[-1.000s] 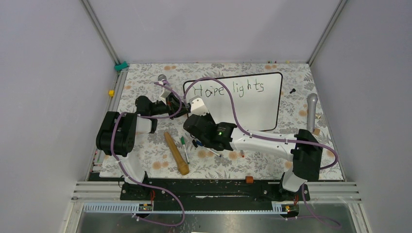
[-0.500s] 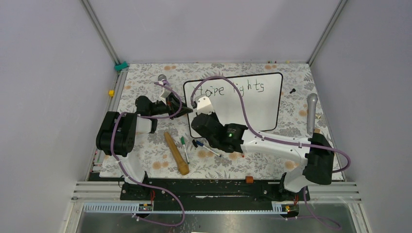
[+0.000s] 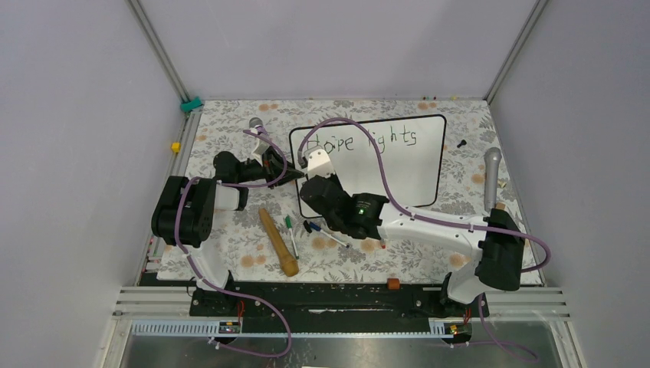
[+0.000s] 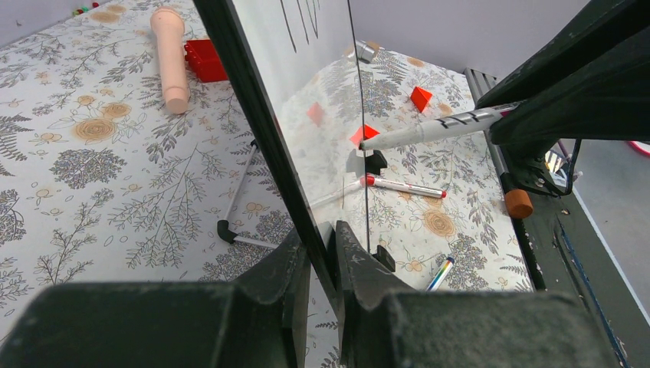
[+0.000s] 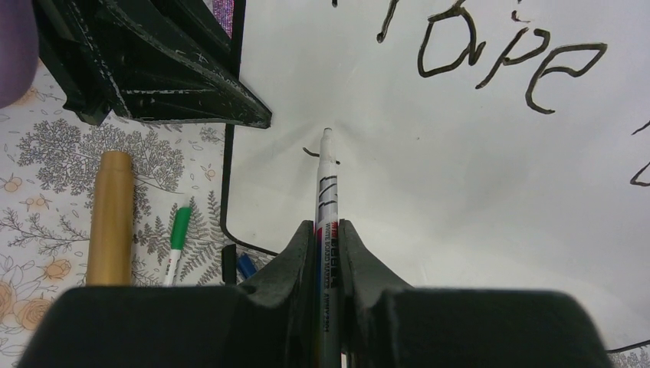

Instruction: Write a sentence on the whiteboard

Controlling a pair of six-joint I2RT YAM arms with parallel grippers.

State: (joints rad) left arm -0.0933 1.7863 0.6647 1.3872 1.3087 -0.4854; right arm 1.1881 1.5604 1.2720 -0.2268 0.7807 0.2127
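The whiteboard (image 3: pixel 398 172) stands tilted on the floral table, and its glossy face (image 5: pixel 475 199) fills the right wrist view. Of the sentence, "Hope lights" (image 3: pixel 398 136) runs along the top in dark letters, with "ope" (image 5: pixel 506 65) seen close up. My right gripper (image 5: pixel 327 230) (image 3: pixel 313 170) is shut on a whiteboard marker (image 5: pixel 325 192). The marker's tip hovers just off the board below the "H", beside a short dark stroke (image 5: pixel 310 151). My left gripper (image 4: pixel 322 253) (image 3: pixel 280 170) is shut on the whiteboard's black left edge (image 4: pixel 253 107).
A wooden stick (image 3: pixel 277 241), a green marker (image 3: pixel 289 225) and a blue-capped marker (image 3: pixel 310 227) lie in front of the board's left corner. A red-capped marker (image 4: pixel 402 186) lies nearby. Grey microphones sit at the right (image 3: pixel 490 176) and the back left (image 3: pixel 257 124).
My right arm's elbow and shoulder have swung to the right, and the wrist with the marker has shifted slightly right. The left arm has not moved.
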